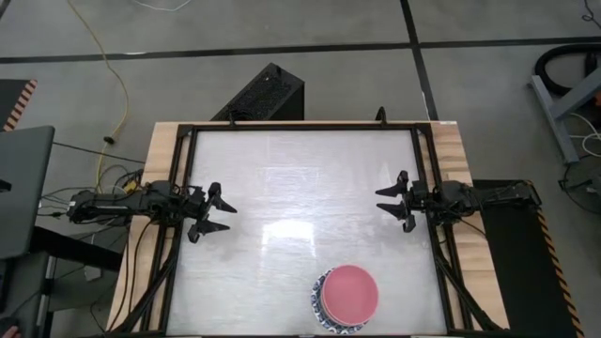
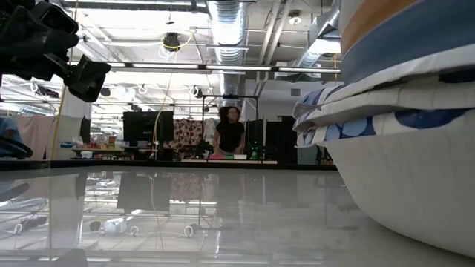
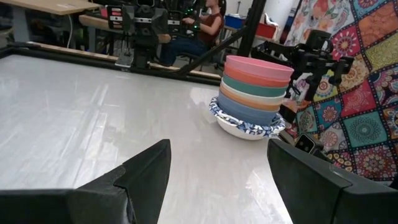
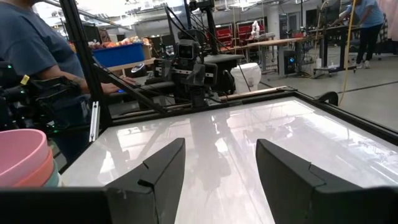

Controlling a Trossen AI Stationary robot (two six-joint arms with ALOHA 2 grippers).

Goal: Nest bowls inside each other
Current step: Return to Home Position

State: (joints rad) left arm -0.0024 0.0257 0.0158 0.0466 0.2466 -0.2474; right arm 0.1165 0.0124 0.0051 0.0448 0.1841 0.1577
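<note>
A: Location of the bowls (image 1: 346, 299)?
B: One nested stack, pink bowl (image 1: 350, 290) uppermost, at the table (image 1: 300, 178) near edge.
A: Gripper condition?
B: Left gripper (image 1: 219, 212) at left edge, right gripper (image 1: 389, 204) at right edge; both partly open, holding nothing.
</note>
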